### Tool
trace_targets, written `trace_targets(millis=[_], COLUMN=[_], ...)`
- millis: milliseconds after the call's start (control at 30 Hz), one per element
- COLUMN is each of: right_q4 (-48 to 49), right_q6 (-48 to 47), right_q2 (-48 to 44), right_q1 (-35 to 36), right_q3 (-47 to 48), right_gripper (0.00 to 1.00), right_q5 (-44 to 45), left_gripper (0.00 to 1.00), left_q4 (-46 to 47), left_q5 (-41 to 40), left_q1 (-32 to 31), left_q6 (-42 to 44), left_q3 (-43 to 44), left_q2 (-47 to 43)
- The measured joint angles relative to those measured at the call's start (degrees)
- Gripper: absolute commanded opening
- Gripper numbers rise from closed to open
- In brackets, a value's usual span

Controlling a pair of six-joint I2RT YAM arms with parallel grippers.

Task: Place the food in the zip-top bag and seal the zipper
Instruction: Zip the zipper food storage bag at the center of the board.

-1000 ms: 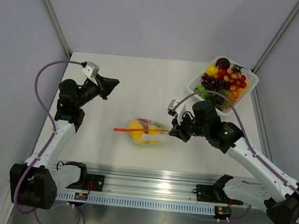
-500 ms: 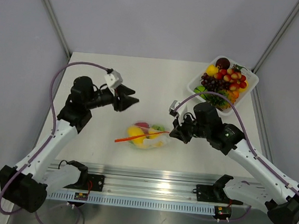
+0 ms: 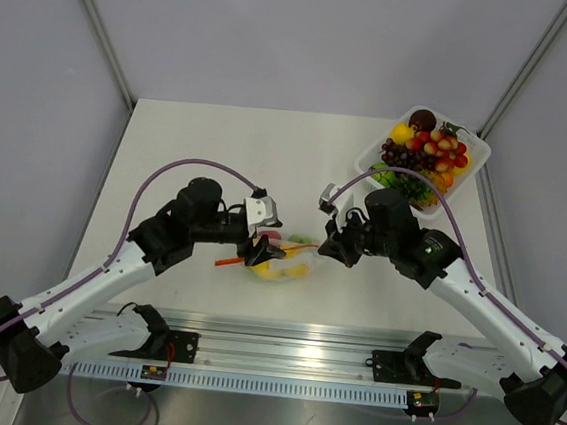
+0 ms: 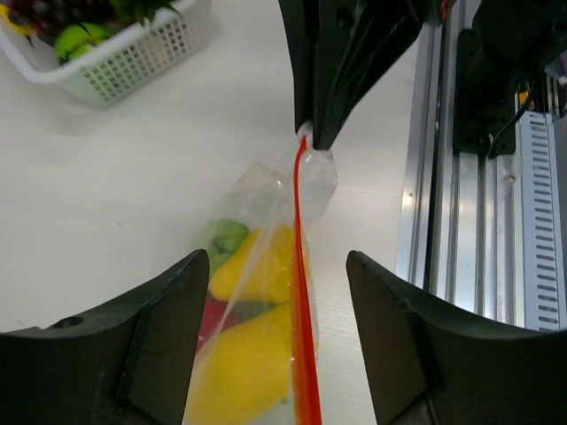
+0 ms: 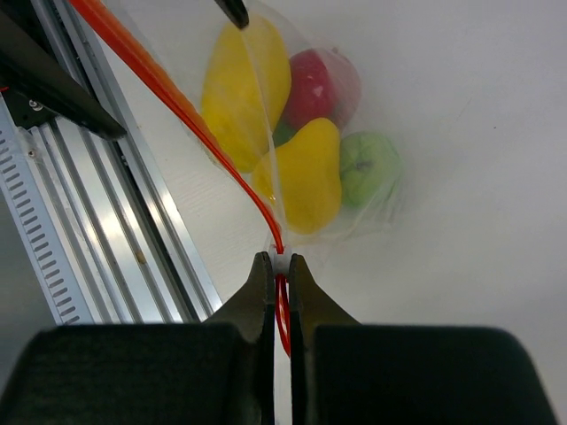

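Observation:
The zip-top bag (image 3: 293,266) lies near the table's front edge, and the food inside it shows as yellow pieces (image 5: 244,84), a red one (image 5: 314,84) and a green one (image 5: 368,168). Its orange-red zipper (image 4: 302,336) stands on edge. My right gripper (image 5: 282,266) is shut on the zipper's right end (image 3: 325,249). At the bag's left part, my left gripper (image 4: 276,266) is open, one finger (image 4: 133,354) on each side of the strip without touching it. That left gripper (image 3: 260,252) hangs low over the bag.
A white perforated basket (image 3: 475,151) piled with several more toy fruits stands at the back right, behind the right arm; it appears again as the basket (image 4: 133,62) in the left wrist view. The metal rail (image 3: 280,358) runs along the near edge just in front of the bag.
The left arm has swung from the far left over to the bag and opened its jaws, which now straddle the zipper. The right gripper kept its hold, shifting the bag slightly.

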Motion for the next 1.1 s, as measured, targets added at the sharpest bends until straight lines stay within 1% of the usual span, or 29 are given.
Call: trace_targets(millis=[100, 267, 400, 433, 467, 500, 533, 933, 1100], right_q4=[0.0, 0.0, 0.0, 0.0, 0.0, 0.0, 0.0, 1.8, 2.3], right_q6=[0.4, 0.9, 1.1, 1.1, 1.0, 1.0, 1.0, 1.0, 1.0], right_q2=[0.4, 1.6, 1.9, 1.9, 2.0, 2.0, 2.0, 0.1, -1.5], right_q1=[0.0, 0.0, 0.0, 0.0, 0.0, 0.0, 0.0, 0.0, 0.0], right_q3=[0.5, 1.0, 1.2, 1.2, 1.3, 1.4, 1.4, -0.4, -0.5], right_gripper=[0.00, 0.00, 0.00, 0.00, 0.00, 0.00, 0.00, 0.00, 0.00], right_q5=[0.0, 0.0, 0.0, 0.0, 0.0, 0.0, 0.0, 2.3, 2.8], left_gripper=[0.63, 0.60, 0.48, 0.30, 0.20, 0.05, 0.00, 0.00, 0.00], left_q4=[-0.3, 0.0, 0.0, -0.1, -0.1, -0.1, -0.1, -0.1, 2.2], left_q5=[-1.9, -3.0, -3.6, -3.8, -4.1, -4.4, -4.7, -8.4, -8.9], left_q1=[-1.9, -3.1, -3.3, -3.4, -3.4, -3.4, -3.4, -3.5, -1.4], left_q6=[0.2, 0.2, 0.1, 0.1, -0.2, 0.0, 0.3, 2.1, 1.7], left_q3=[-1.0, -1.0, -1.0, -1.0, -1.0, -1.0, -0.9, -0.9, -3.3], left_q2=[2.4, 6.1, 8.4, 8.7, 8.8, 8.8, 8.8, 8.2, 5.1])
